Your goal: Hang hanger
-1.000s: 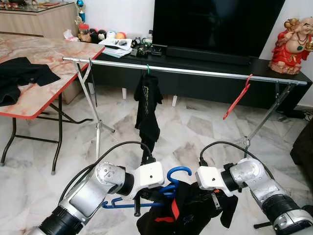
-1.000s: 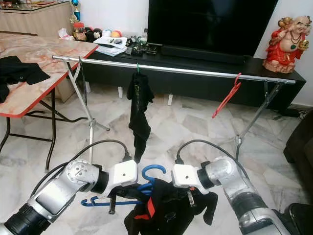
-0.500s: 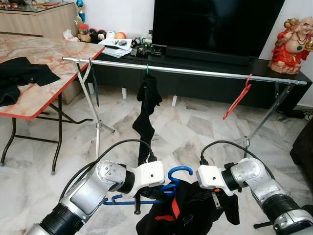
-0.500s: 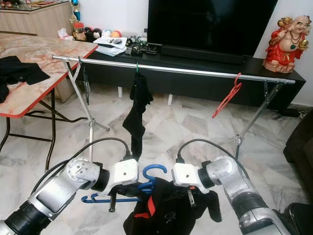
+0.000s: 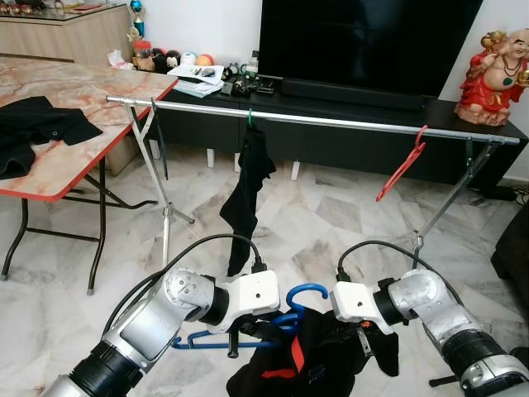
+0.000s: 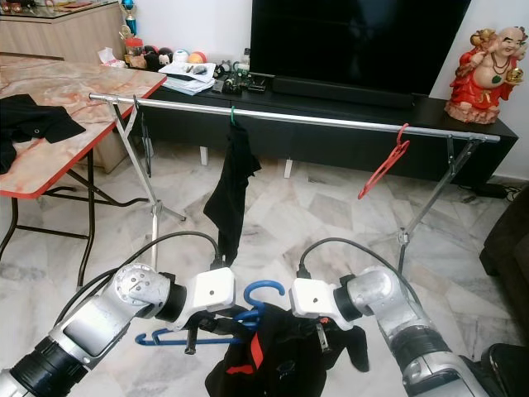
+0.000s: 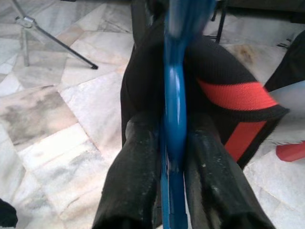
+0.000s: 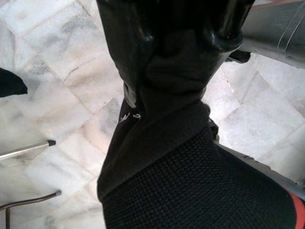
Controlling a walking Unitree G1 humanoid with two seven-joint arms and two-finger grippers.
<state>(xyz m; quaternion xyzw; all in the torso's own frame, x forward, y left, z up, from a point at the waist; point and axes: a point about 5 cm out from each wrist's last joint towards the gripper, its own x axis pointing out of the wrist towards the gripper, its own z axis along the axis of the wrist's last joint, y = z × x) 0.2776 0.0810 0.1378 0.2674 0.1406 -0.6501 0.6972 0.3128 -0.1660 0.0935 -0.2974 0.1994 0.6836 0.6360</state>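
Note:
My left gripper (image 5: 246, 331) is shut on a blue hanger (image 5: 304, 291); in the left wrist view the blue bar (image 7: 174, 95) runs between the two fingers. A black garment with red stripes (image 5: 318, 356) drapes over the hanger. Just to its right, my right gripper (image 5: 365, 341) is shut on that garment, and black cloth (image 8: 181, 181) bunches between its fingers (image 8: 126, 33). Both are low, in front of a silver clothes rail (image 5: 347, 124). On the rail hang a black garment on a green hook (image 5: 246, 194) and a bare red hanger (image 5: 402, 165).
A marble-topped folding table (image 5: 83, 91) with black clothes (image 5: 33, 124) stands at the left. Behind the rail are a black TV cabinet (image 5: 364, 103) and a red statue (image 5: 498, 70). The rail's tripod legs (image 5: 165, 223) stand on the marble floor. A dark seat edge (image 5: 514, 248) is at the right.
The black garment on the rail has swung, its lower end drifting left. Both grippers keep their hold and have shifted only slightly.

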